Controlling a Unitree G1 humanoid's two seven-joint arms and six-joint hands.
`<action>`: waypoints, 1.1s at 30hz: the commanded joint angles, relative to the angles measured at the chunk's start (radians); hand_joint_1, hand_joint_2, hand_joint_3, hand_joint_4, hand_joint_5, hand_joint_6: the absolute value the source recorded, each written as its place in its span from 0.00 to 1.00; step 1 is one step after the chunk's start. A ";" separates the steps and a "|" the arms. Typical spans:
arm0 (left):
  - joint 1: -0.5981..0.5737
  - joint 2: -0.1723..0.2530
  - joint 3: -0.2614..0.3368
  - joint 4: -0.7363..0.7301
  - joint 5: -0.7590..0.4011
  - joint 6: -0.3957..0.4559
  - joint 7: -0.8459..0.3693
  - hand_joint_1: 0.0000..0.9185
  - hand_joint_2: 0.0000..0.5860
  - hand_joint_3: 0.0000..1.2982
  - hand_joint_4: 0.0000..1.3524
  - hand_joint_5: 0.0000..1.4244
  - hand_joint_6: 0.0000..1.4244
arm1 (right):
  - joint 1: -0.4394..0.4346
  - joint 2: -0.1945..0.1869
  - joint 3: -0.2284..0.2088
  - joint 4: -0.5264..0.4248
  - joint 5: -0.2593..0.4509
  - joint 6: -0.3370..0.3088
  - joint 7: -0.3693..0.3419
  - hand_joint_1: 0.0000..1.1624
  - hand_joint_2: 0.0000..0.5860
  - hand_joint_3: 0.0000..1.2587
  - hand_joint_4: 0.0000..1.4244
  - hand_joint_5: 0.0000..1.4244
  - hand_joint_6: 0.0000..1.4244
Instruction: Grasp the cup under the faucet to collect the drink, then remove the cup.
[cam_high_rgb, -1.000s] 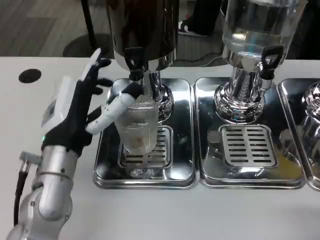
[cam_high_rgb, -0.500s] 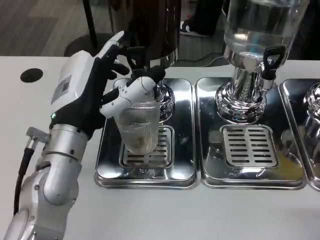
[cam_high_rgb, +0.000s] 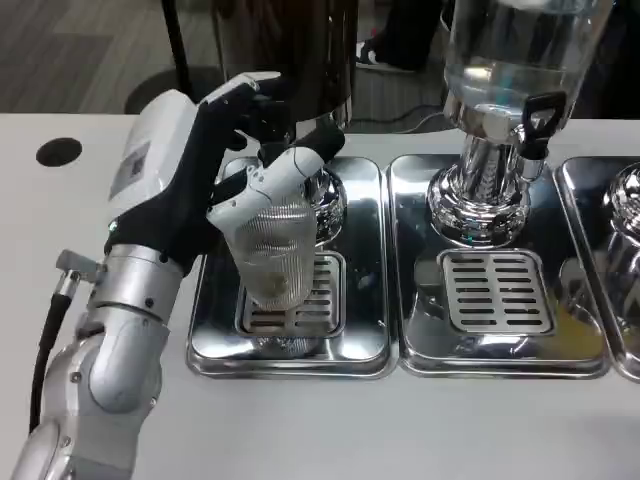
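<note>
While your left hand (cam_high_rgb: 205, 180) sits at the faucet handle above the cup (cam_high_rgb: 272, 255), with the thumb across the front near the rim and the other fingers reaching up to the handle, treat that cup as a light, thin-walled, ribbed clear plastic thing that will likely flex if squeezed hard. It stands on the grate of the left drip tray (cam_high_rgb: 290, 350), under the faucet (cam_high_rgb: 272, 128) of the dark dispenser (cam_high_rgb: 290, 50). You would do well to hold it around the middle, firmly but gently; the ribs should help against slipping. Further right stands the clear dispenser (cam_high_rgb: 515, 60) over its own tray (cam_high_rgb: 495, 355).
</note>
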 joint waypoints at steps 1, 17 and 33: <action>0.015 -0.009 -0.007 -0.027 0.020 -0.010 0.011 0.00 0.10 0.32 0.33 0.31 0.33 | 0.000 0.000 -0.005 0.004 0.008 -0.009 -0.002 0.56 0.89 0.26 0.19 0.14 0.05; 0.054 -0.014 -0.008 -0.057 0.062 -0.020 0.048 0.00 0.12 0.46 0.41 0.36 0.35 | 0.004 0.002 -0.003 0.004 0.005 -0.011 -0.003 0.56 0.89 0.26 0.19 0.14 0.05; 0.061 -0.017 0.001 -0.060 0.058 -0.026 0.067 0.00 0.12 0.49 0.42 0.37 0.37 | -0.003 0.001 -0.001 0.006 0.006 -0.008 -0.001 0.55 0.91 0.26 0.19 0.14 0.05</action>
